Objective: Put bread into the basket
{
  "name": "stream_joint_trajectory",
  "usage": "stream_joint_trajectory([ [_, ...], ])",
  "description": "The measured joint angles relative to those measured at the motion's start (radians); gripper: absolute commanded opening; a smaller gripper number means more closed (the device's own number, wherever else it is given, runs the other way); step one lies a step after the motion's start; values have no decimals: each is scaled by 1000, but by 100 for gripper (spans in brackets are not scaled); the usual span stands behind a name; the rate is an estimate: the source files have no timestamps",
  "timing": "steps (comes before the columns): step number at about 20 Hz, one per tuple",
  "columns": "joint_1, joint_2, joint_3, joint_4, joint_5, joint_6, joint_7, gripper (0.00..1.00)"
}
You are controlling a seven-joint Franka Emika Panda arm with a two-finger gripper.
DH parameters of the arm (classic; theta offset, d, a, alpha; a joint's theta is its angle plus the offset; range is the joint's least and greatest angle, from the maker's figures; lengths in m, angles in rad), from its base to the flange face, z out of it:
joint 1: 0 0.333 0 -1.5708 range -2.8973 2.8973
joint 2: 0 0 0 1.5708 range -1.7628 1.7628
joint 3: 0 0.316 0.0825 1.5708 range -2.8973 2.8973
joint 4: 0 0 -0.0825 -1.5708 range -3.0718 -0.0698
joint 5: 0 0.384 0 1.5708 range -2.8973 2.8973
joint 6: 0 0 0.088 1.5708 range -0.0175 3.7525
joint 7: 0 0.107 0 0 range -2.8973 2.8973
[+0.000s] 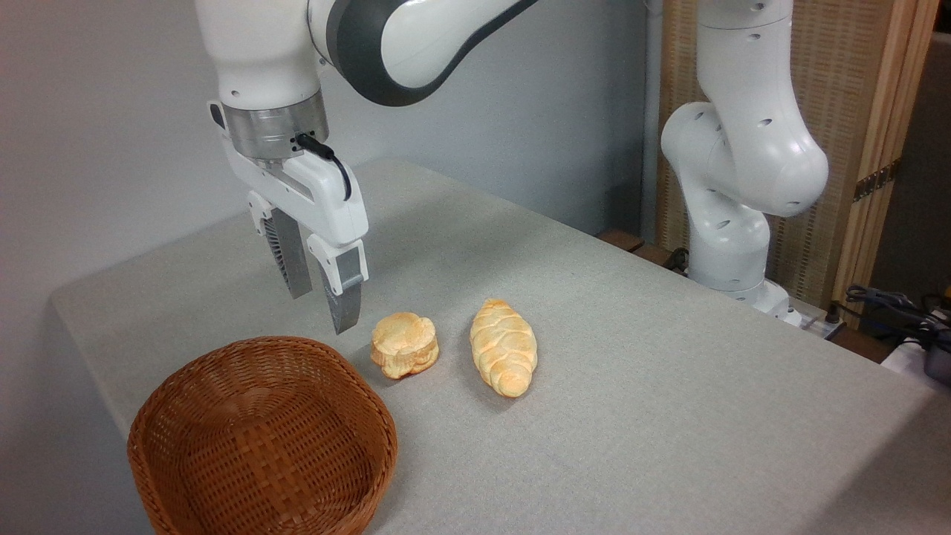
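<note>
Golden-orange, lumpy, round bread [404,345] resting free on the grey speckled table [631,386], just right of the round brown woven wicker basket [261,438] and left of a longer braided oval loaf [504,346], a narrow strip of bare table between the two. Near the basket rim but not touching it, so only a short carry needed, judging by the layout. Sitting flat, domed top up, layered seam running level round the middle; nearly round seen from above, so no real long axis and no clear pointing direction. By contrast, braided loaf lying with its long axis running away from the camera, leaning slightly to the left at the far end.

White and grey two-finger gripper [319,310] hanging above the table, behind the basket's far rim and to the left of the bread, fingers pointing down, tips clear of the surface. Fingers spread apart with a visible gap, holding nothing. Probably kept spread and raised in readiness for a descent over the bread; gap looks roughly wide enough for it, though hard to judge from this angle. Basket empty, mouth up and unobstructed, ready to receive. Task judged not yet begun in earnest: bread ungrasped, still outside the basket. Likely requirement next: shift right, then lower with the fingers either side of the seam.
</note>
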Motion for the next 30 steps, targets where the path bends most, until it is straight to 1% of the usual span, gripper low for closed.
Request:
stream_joint_trajectory([
  [1,-1,0,0,0,0,-1,0,100],
  [3,-4,0,-4,0,-19,-14,0,100],
  [5,-4,0,-8,0,-27,-25,0,100],
  [30,-7,-4,-14,0,-27,-71,0,100],
])
